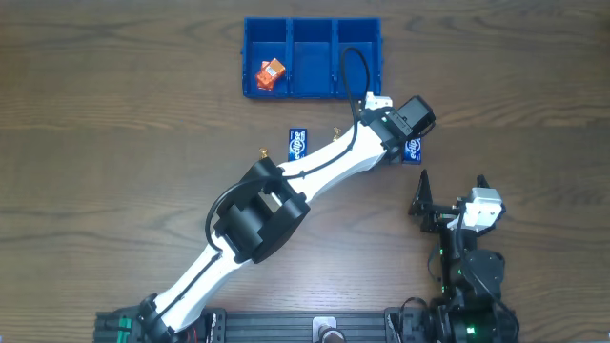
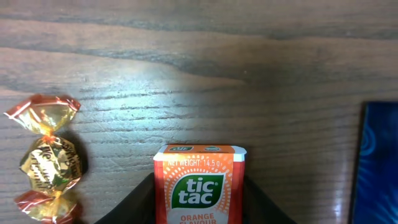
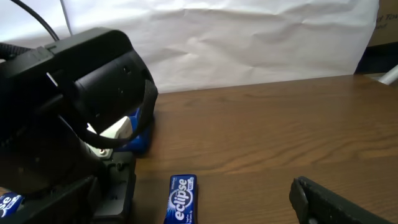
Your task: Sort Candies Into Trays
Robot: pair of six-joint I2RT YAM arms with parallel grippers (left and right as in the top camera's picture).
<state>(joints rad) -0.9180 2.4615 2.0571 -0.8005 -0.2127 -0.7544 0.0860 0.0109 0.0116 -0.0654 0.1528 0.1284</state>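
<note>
Inside L claw point(image 2: 199, 208): orange candy box point(image 2: 199, 174); gold candy point(image 2: 48, 158) nearby.

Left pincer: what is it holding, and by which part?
The orange candy box, pinched on its two side edges, with its top end sticking out past the fingers.

A blue three-compartment tray point(image 1: 312, 57) is set at the far middle, with two orange candies point(image 1: 270, 73) in its left compartment. An orange box point(image 2: 200, 183) is held flat in the left gripper point(image 2: 199, 208), and a gold-wrapped candy point(image 2: 48, 158) lies near it. A blue pack point(image 1: 297, 145) lies flat near the tray, with a second pack point(image 1: 413, 149) to its right.
</note>
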